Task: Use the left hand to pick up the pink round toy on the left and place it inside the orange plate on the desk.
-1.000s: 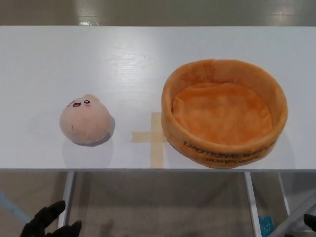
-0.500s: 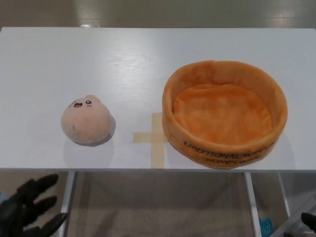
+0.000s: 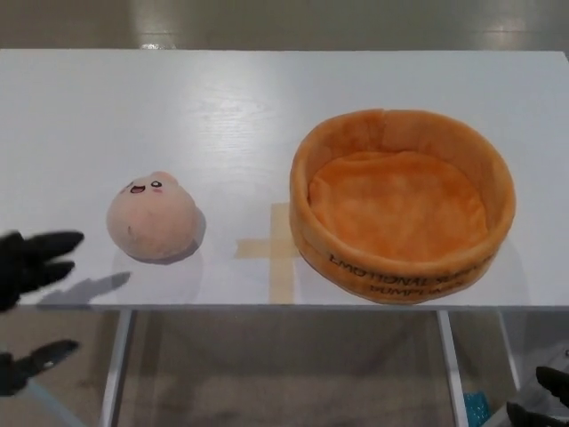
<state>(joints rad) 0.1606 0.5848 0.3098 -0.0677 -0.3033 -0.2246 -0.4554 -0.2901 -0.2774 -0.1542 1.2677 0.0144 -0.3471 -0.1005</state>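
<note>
The pink round toy (image 3: 152, 221), a plush ball with a small smiling face, rests on the white desk (image 3: 178, 116) left of centre. To its right stands the orange plate (image 3: 404, 203), a soft round basket with black lettering on its front wall and nothing inside. My left hand (image 3: 31, 267) comes in at the left edge, level with the desk's front edge. It is open, fingers spread and pointing toward the toy, a short gap away. Only two dark fingers of my right hand (image 3: 544, 400) show at the bottom right corner.
A tan tape cross (image 3: 277, 249) marks the desk between toy and plate. The desk's front edge runs across the lower picture, with white metal legs (image 3: 114, 369) and the floor below it.
My left hand has risen from below the desk's front edge to desk height and spread its fingers toward the toy. Toy and plate have not moved.
</note>
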